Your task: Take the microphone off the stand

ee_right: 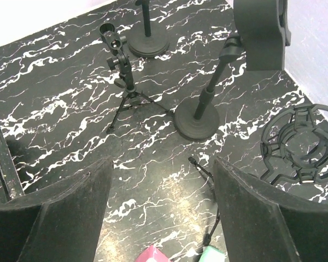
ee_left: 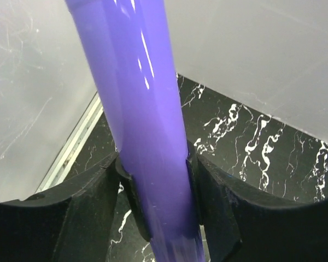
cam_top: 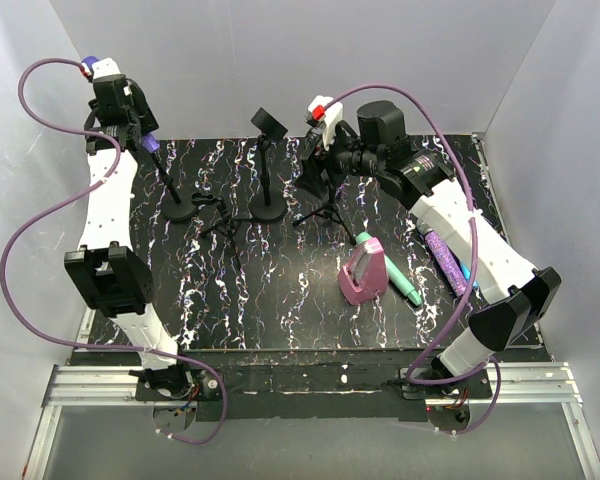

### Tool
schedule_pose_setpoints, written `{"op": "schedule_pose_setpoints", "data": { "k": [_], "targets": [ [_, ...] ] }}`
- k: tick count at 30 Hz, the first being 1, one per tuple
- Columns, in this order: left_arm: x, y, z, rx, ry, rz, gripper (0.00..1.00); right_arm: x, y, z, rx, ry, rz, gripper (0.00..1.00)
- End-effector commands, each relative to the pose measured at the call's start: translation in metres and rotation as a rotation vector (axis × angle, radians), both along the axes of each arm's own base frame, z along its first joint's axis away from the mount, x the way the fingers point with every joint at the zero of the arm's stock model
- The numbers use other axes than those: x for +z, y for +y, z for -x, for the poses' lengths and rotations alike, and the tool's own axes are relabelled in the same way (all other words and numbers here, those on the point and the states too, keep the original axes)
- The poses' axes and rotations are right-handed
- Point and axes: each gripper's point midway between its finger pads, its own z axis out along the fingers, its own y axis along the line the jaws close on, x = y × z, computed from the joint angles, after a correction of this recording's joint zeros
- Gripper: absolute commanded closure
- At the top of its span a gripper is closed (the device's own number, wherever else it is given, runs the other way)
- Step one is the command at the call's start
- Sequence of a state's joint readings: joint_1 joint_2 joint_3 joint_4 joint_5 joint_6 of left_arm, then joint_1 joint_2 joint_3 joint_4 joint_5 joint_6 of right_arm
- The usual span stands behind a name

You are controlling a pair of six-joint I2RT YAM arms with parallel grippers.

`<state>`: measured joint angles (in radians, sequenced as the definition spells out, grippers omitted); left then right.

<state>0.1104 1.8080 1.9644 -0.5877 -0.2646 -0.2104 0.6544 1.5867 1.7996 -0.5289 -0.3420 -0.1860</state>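
A smooth purple microphone (ee_left: 145,125) stands upright between my left gripper's (ee_left: 156,185) fingers, which are closing on its body. In the top view the left gripper (cam_top: 140,135) is at the far left, with the microphone's purple end (cam_top: 152,148) at the top of a thin black stand (cam_top: 178,208) with a round base. I cannot tell whether the microphone still sits in the stand's clip. My right gripper (ee_right: 164,180) is open and empty above the table, near the middle stands; it also shows in the top view (cam_top: 315,170).
A round-base stand with an empty holder (cam_top: 268,205) and two small tripod stands (cam_top: 220,215) (cam_top: 325,208) stand mid-table. A pink case (cam_top: 363,272), a teal microphone (cam_top: 400,277) and a glittery purple microphone (cam_top: 445,258) lie at the right. A black ring-shaped part (ee_right: 303,144) sits on a tripod near the back wall.
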Motion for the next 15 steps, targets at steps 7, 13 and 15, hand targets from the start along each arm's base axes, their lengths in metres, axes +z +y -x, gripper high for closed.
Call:
{"op": "schedule_pose_setpoints", "data": {
  "k": [7,13,15],
  "targets": [
    [0.029,0.016,0.039,0.019,-0.033,0.014,0.64,-0.005,-0.010,0.016,-0.023,0.069,-0.028,0.22],
    [0.048,0.000,0.061,-0.125,-0.030,0.020,0.85,-0.005,-0.008,0.019,-0.018,0.083,-0.044,0.24],
    [0.050,-0.007,0.075,-0.166,-0.017,0.004,1.00,-0.003,-0.009,0.019,-0.017,0.073,-0.042,0.24]
  ]
}}
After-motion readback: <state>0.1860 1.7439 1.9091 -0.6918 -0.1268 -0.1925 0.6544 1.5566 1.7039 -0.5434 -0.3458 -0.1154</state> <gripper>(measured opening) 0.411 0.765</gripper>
